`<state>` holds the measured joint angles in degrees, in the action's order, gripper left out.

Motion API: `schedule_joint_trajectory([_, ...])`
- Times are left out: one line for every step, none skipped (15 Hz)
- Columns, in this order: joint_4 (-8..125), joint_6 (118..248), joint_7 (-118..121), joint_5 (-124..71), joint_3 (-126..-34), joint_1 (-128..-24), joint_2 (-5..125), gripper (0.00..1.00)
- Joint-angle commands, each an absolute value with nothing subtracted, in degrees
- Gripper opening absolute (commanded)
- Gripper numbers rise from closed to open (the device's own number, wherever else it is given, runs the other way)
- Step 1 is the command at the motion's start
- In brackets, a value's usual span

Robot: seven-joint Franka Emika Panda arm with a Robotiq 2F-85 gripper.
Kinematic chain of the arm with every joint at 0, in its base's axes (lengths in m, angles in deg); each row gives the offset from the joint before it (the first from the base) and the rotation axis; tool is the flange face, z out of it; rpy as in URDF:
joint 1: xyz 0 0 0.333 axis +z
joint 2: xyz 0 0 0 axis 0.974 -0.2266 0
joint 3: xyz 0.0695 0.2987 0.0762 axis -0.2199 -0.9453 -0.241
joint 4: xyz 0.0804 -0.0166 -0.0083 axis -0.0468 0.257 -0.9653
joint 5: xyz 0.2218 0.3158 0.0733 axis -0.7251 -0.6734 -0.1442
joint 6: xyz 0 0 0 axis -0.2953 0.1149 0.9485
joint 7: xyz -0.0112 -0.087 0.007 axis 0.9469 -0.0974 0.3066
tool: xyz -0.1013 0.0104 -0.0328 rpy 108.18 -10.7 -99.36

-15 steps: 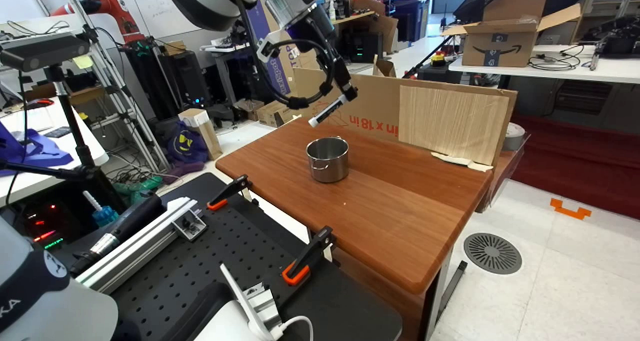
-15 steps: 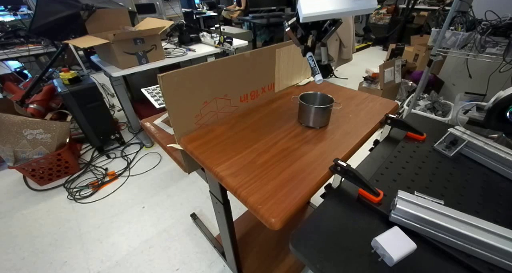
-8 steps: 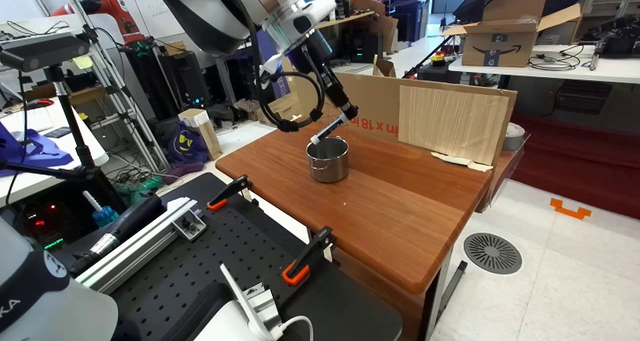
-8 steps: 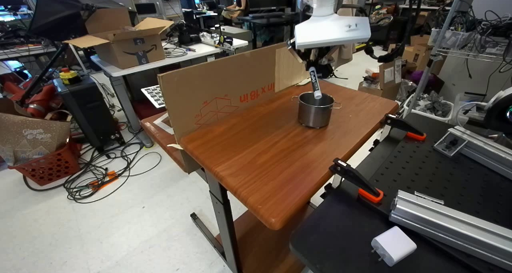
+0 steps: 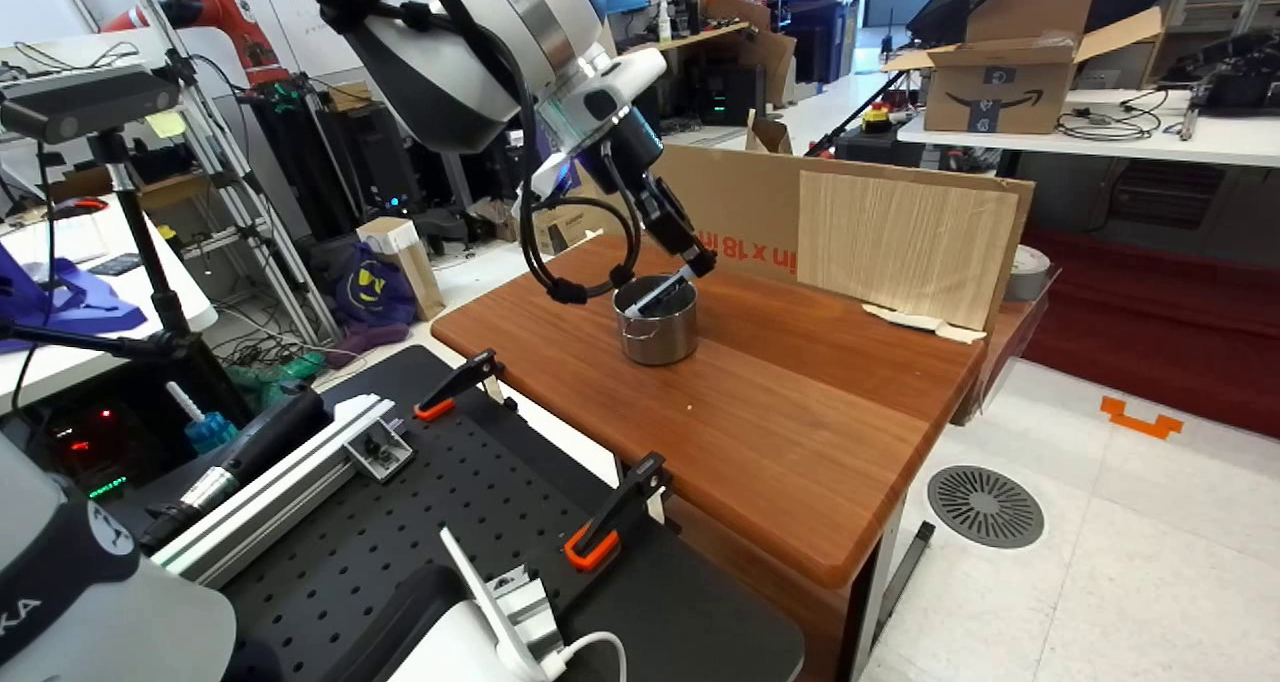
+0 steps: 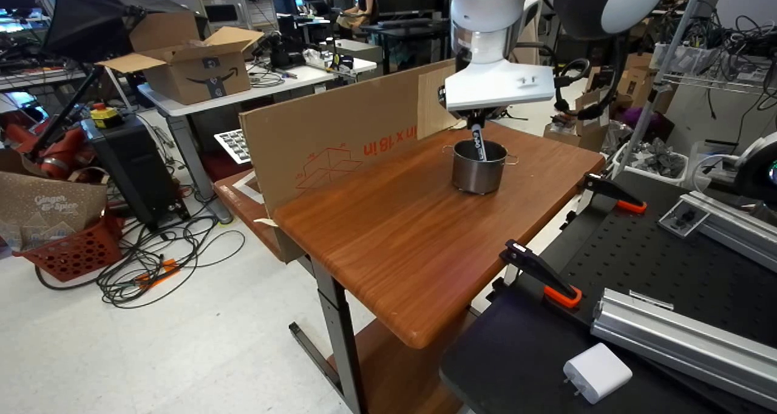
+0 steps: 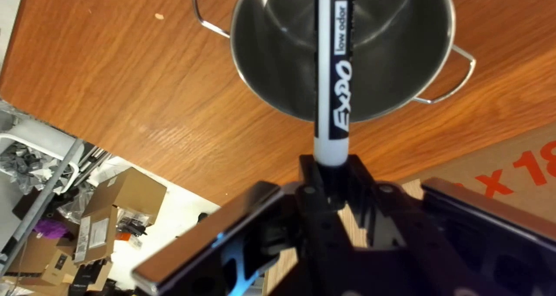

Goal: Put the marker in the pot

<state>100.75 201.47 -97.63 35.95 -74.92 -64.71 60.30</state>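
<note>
The marker [image 5: 655, 297], slim with a black and white label and white ends, is held tilted at the pot. It also shows in an exterior view [image 6: 478, 141] and in the wrist view [image 7: 332, 70]. The silver pot [image 5: 657, 342] stands upright on the table, seen too in an exterior view [image 6: 476, 176] and the wrist view [image 7: 278, 77]. My gripper [image 5: 700, 264] is shut on the marker's upper end, just above and beside the pot's rim; its fingertips show in the wrist view [image 7: 332, 168]. The marker's lower end is inside the pot's mouth. Its far tip is cut off in the wrist view.
The brown wooden table [image 5: 800, 432] carries the pot. A cardboard panel [image 6: 340, 141] stands along the table's edge, near the gripper. Black clamps [image 5: 620, 512] sit at the edge by the black perforated base [image 5: 450, 522]. The pot has thin wire handles [image 7: 467, 77].
My gripper has moved down with the marker held in it. The marker's lower end has gone from above the pot to inside its mouth. The pot has not moved.
</note>
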Motion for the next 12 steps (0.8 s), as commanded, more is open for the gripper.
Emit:
schedule_joint_trajectory([99.39, 202.09, -100.72, 38.43, -74.49, -64.19, 58.3, 0.05])
schedule_joint_trajectory([99.36, 202.0, -100.69, 38.37, -74.58, -64.27, 58.09, 0.45])
schedule_joint_trajectory([99.21, 202.07, -101.03, 38.42, -74.56, -64.29, 57.89, 0.46])
schedule_joint_trajectory([99.23, 202.38, -100.92, 38.15, -74.61, -64.43, 57.94, 0.53])
schedule_joint_trajectory([99.08, 202.52, -101.04, 38.17, -74.59, -64.46, 57.87, 0.59])
schedule_joint_trajectory([99.12, 202.57, -101.13, 38.24, -74.59, -64.46, 58.08, 0.67])
schedule_joint_trajectory([99.24, 202.57, -101.2, 38.28, -74.6, -64.43, 58.42, 0.73])
schedule_joint_trajectory([99.56, 202.69, -100.87, 38.11, -74.72, -64.46, 59.03, 0.81])
schedule_joint_trajectory([99.76, 202.74, -100.65, 38.01, -74.83, -64.46, 59.46, 0.89])
schedule_joint_trajectory([100.65, 202.71, -99.72, 37.69, -75.13, -64.48, 60.71, 0.95])
schedule_joint_trajectory([101.14, 202.71, -99.46, 37.71, -75.32, -64.45, 61.5, 1.0])
schedule_joint_trajectory([102.27, 203.0, -99.0, 37.75, -75.61, -64.45, 63.3, 1.0])
